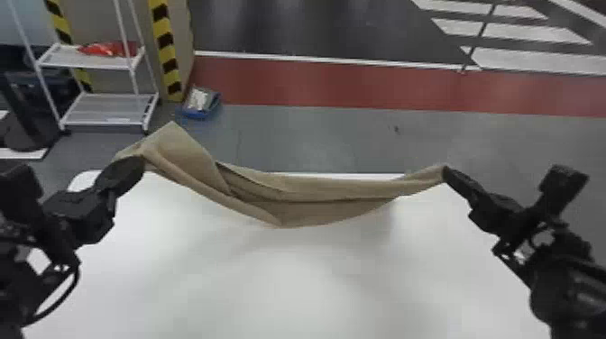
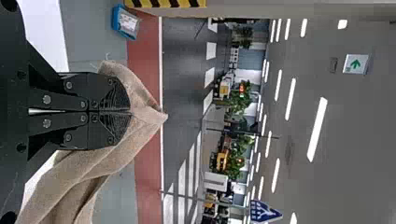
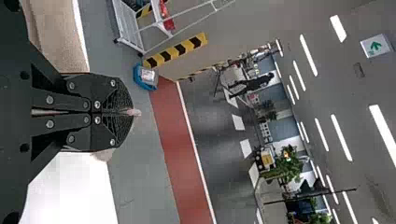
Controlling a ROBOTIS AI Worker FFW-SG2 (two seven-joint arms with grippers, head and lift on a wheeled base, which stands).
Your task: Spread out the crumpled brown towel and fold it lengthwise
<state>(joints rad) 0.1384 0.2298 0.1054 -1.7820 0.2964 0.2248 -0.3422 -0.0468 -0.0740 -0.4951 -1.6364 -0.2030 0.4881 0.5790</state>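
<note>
The left pincer [image 1: 135, 163] nips one end of the brown towel [image 1: 311, 198], which sags between both pincers above the white table [image 1: 288, 279]; the right pincer [image 1: 446, 171] pinches its other end. Spreading seems underway; next, probably, lower and flatten it.

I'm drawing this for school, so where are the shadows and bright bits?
Head view: soft shadows on the white table near the towel; left wrist view: bright ceiling lights; right wrist view: more ceiling lights, and the table glaring white.
</note>
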